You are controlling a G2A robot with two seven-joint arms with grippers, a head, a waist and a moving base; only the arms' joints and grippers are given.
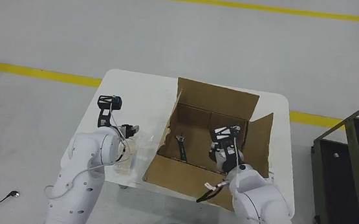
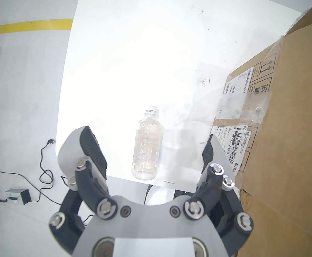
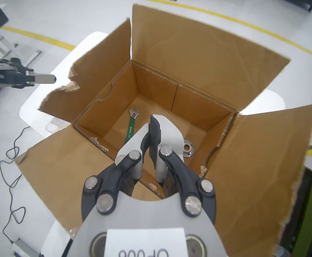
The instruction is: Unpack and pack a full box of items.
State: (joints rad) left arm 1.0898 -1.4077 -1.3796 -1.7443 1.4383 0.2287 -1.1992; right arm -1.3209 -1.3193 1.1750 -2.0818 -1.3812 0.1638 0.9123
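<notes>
— So how far have we got with the unpacking?

— Partway, we'd say. The box (image 3: 207, 60) stands open on the table (image 2: 121, 60) with all its flaps folded out, and two things lie on its floor: a green-handled wrench (image 3: 130, 129) near one side wall and a small metal ring (image 3: 188, 148) near the opposite one, well apart from each other.

— And what do we have out already?

— A clear bottle (image 2: 147, 148) is on the table beside the box, close to the table's near edge and not touching the cardboard. It seems to lie on its side. A clear bag (image 2: 243, 107) with small parts rests against the outside of the box.

— Are we holding anything?

— No. Our left pincer (image 2: 149, 140) is spread wide above the bottle, one finger to each side of it and neither touching it. Our right pincer (image 3: 152, 126) hangs over the open box with its fingers pressed together and nothing between them.

— So what's left for us?

— We judge the wrench and the ring have yet to come out, and the right arm is better placed for them; it would need to open before going down. After that comes the whole packing half: every item goes back in. We reckon we're under halfway.
</notes>
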